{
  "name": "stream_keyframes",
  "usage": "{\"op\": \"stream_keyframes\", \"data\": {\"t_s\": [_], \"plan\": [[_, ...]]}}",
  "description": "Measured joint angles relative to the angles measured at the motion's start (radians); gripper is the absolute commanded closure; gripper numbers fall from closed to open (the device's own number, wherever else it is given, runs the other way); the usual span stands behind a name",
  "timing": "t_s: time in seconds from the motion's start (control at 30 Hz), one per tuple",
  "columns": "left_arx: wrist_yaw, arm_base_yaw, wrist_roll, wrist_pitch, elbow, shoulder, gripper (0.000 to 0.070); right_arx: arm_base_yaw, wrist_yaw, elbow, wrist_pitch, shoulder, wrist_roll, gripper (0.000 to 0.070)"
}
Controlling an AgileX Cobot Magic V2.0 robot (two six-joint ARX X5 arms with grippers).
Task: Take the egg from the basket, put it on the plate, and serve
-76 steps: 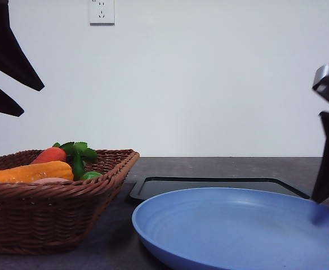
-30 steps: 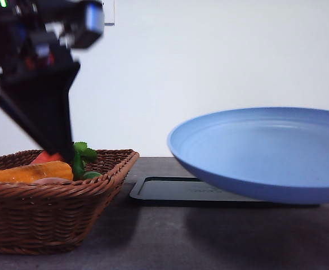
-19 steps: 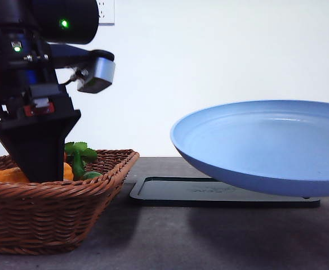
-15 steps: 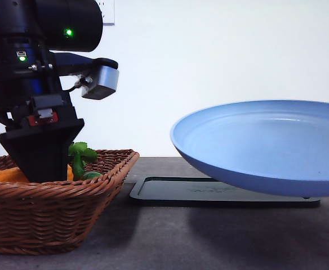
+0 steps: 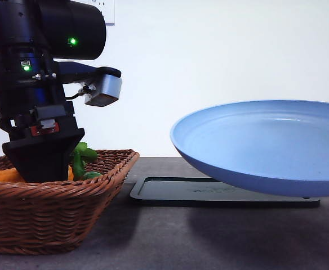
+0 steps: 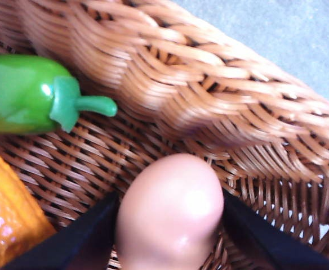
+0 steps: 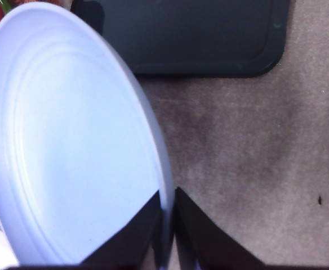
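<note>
Front view: left arm stood near-vertical over basket [image 5: 57, 208], wrist pointed straight down, left pincer [image 6: 170, 225] sunk below wicker rim. Left wrist view: pincer fingers [image 6: 85, 236] spread apart, flanking egg [image 6: 170, 211] on either side; contact could not be judged. Egg lay on basket floor, near green pepper [image 6: 23, 93] and orange corn cob [image 6: 7, 219]. Right pincer [image 7: 169, 225] clamped on edge of plate [image 5: 266, 146], plate held tilted above counter [image 5: 170, 236], over black tray [image 5: 209, 190].
</note>
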Motion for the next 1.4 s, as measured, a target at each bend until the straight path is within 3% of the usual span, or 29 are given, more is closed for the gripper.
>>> {"op": "stream_keyframes", "data": {"t_s": [0.1, 0.2, 0.37, 0.53, 0.7, 0.87, 1.03, 1.27, 1.4], "plan": [[0.000, 0.000, 0.002, -0.001, 0.000, 0.000, 0.0544, 0.000, 0.000, 0.000, 0.000, 0.000, 0.000, 0.0700], [0.000, 0.000, 0.004, -0.030, 0.011, 0.001, 0.0549, 0.000, 0.000, 0.000, 0.000, 0.000, 0.000, 0.0700], [0.000, 0.000, 0.004, -0.203, 0.108, 0.006, 0.0549, 0.000, 0.000, 0.000, 0.000, 0.000, 0.000, 0.0700], [0.023, 0.000, -0.002, -0.334, 0.302, 0.006, 0.0549, 0.000, 0.000, 0.000, 0.000, 0.013, 0.006, 0.0700], [0.202, -0.011, -0.056, -0.299, 0.484, 0.006, 0.0546, 0.000, -0.013, 0.000, 0.001, 0.074, 0.009, 0.0700], [0.420, -0.063, -0.145, -0.099, 0.526, 0.005, 0.0546, 0.000, -0.086, 0.000, 0.014, 0.145, 0.010, 0.0700], [0.384, -0.160, -0.158, -0.034, 0.525, 0.034, 0.0540, 0.000, -0.134, 0.000, 0.032, 0.192, 0.011, 0.0700], [0.179, -0.295, -0.157, -0.010, 0.525, 0.172, 0.0502, 0.000, -0.135, 0.000, 0.042, 0.194, 0.011, 0.0700], [0.113, -0.334, -0.157, 0.006, 0.521, 0.244, 0.0502, 0.000, -0.135, 0.000, 0.044, 0.194, 0.011, 0.0700]]}}
